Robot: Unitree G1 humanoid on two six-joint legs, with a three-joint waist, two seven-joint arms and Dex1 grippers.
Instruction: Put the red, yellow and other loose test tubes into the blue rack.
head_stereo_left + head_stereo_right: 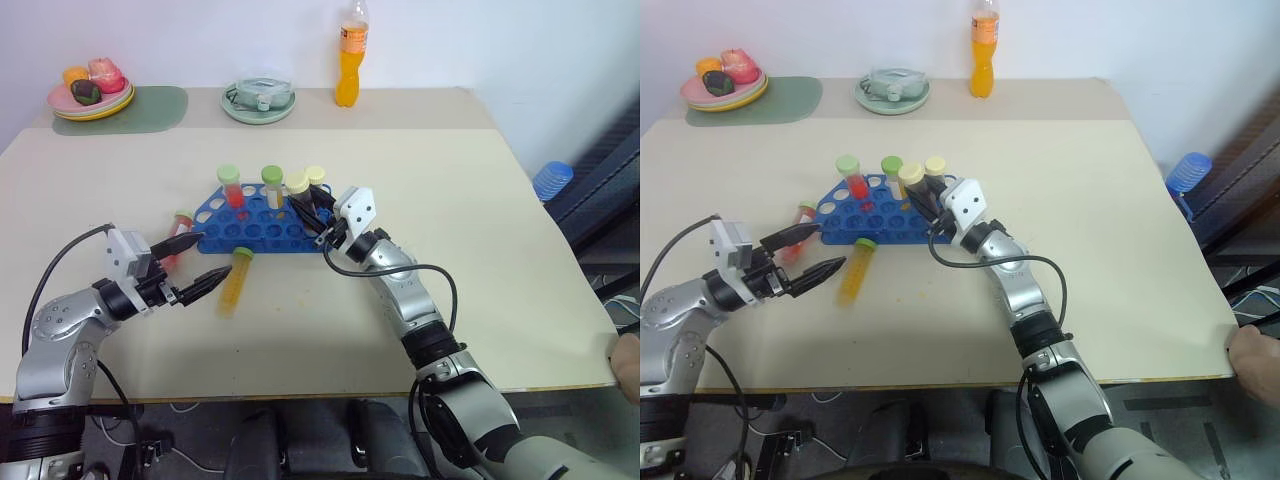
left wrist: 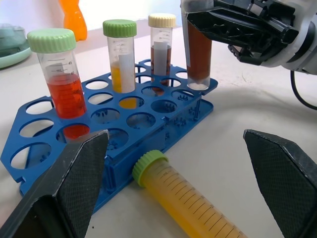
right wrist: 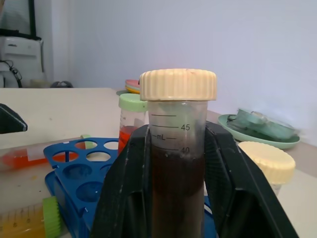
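Brown liquid in a cream-capped tube (image 3: 177,163), and the right gripper (image 1: 318,222) is clamping it tight between both black fingers (image 3: 124,198), holding it upright with its bottom end resting at a corner hole of the blue rack (image 1: 262,215). The left wrist view is showing that bottom end meeting the rack's corner; from the head views the tube's lower half is hiding behind the gripper, so how deep it sits is hard to tell.

Over on the other side, the left gripper (image 1: 196,263) is standing wide open, holding nothing. Between and just beyond its fingertips (image 1: 215,277), a yellow tube with a green cap (image 1: 236,281) is lying flat on the table (image 1: 480,260), cap end touching or almost touching the rack's near edge. Just behind the upper finger, a red tube (image 1: 176,240) is lying beside the rack's left end, partly covered by that finger.

Standing in the rack: a red-filled tube with a green cap (image 2: 60,79), a yellow-orange one with a green cap (image 2: 121,62), and a brown one with a cream cap (image 2: 161,47).

The right wrist view is adding a second cream cap (image 3: 267,163) next to the held tube, its body cut off. An orange bottle (image 1: 350,62), a green dish (image 1: 258,100) and a plate of fruit (image 1: 90,90) are sitting far beyond both grippers.
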